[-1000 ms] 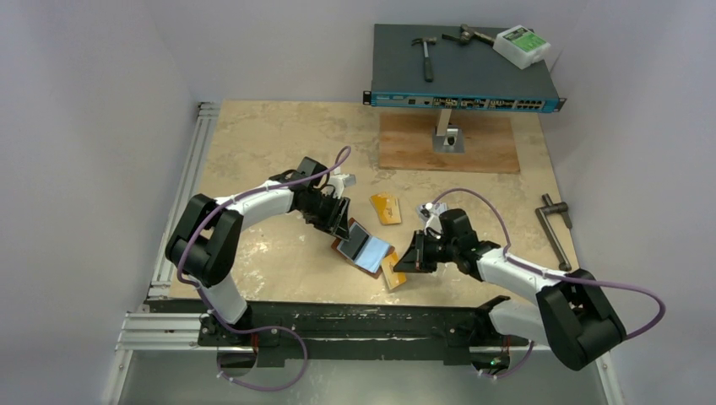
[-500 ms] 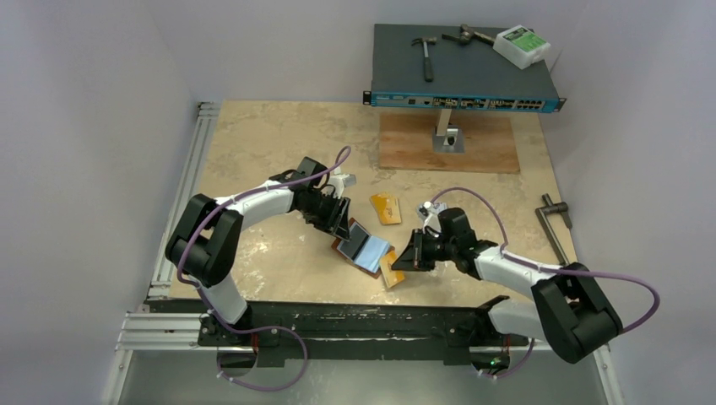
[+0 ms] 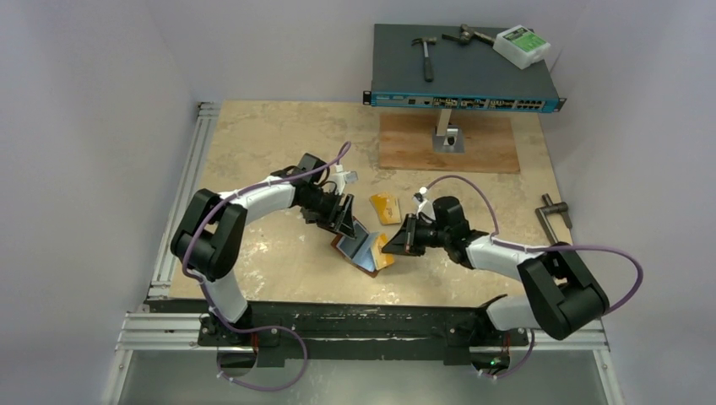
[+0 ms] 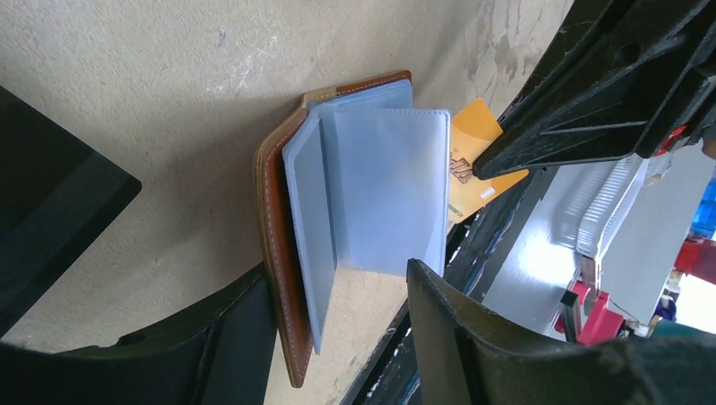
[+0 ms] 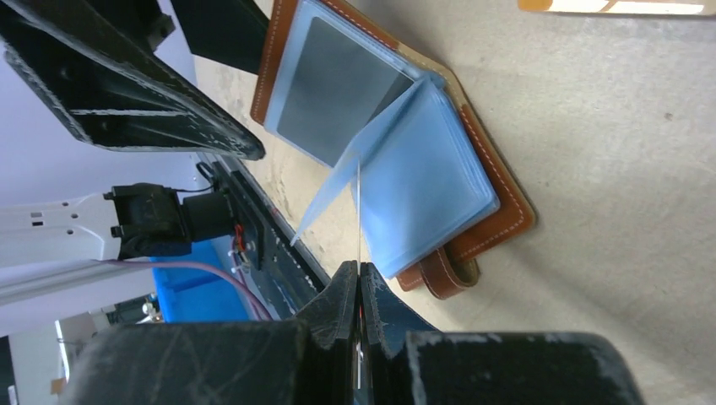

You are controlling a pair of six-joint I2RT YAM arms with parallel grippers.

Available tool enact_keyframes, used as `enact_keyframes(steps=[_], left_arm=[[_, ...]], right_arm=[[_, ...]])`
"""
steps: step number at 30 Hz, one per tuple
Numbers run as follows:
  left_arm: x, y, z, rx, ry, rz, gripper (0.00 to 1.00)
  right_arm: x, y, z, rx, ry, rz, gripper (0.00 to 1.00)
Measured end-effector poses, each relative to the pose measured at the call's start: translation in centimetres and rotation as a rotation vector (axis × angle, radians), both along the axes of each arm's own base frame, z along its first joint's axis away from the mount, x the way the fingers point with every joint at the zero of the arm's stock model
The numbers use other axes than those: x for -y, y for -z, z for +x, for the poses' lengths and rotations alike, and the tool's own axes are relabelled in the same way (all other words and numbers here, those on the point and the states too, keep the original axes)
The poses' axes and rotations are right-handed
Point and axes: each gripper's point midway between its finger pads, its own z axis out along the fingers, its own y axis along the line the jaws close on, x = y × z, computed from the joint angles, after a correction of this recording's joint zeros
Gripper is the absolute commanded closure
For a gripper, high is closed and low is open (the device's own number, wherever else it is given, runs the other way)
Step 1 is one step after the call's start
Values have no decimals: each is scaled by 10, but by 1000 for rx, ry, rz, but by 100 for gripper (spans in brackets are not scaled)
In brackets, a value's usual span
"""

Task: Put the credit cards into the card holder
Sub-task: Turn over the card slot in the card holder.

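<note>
The card holder [image 3: 359, 249] lies open on the table, brown leather outside [image 4: 272, 228], light blue sleeves [image 4: 384, 194] fanned up, snap tab [image 5: 443, 274] near my right fingers. My right gripper [image 3: 391, 245] [image 5: 359, 274] is shut on a gold-orange credit card [image 4: 473, 156], seen edge-on [image 5: 359, 215] in the right wrist view. The card's front edge meets the raised sleeves. My left gripper [image 3: 344, 219] [image 4: 338, 283] is open astride the holder's near edge, the leather cover beside one finger. A second gold card [image 3: 386, 207] lies flat beyond the holder.
A blue network switch [image 3: 464, 99] on a stand carries a hammer [image 3: 426, 55] at the back, over a wooden board [image 3: 447, 145]. A metal handle tool [image 3: 555, 226] lies at the right. Aluminium rails [image 3: 181, 194] border the left edge.
My right gripper has carried the gold card leftward up to the holder's sleeves. My left gripper's jaws have widened and shifted slightly toward the holder.
</note>
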Motion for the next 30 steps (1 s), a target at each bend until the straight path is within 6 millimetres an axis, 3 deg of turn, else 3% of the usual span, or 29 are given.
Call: enact_keyframes(steps=[15, 21, 28, 30], left_arm=[[3, -4, -3, -39, 5, -30, 45], [0, 7, 1, -48, -6, 10, 56], [-16, 36, 9, -36, -38, 184, 80], [-17, 37, 11, -30, -39, 202, 80]], right_arm=[[-32, 6, 16, -9, -36, 37, 100], [-36, 9, 22, -8, -38, 41, 100], [-36, 9, 22, 9, -35, 49, 100], [-33, 15, 17, -5, -34, 42, 100]])
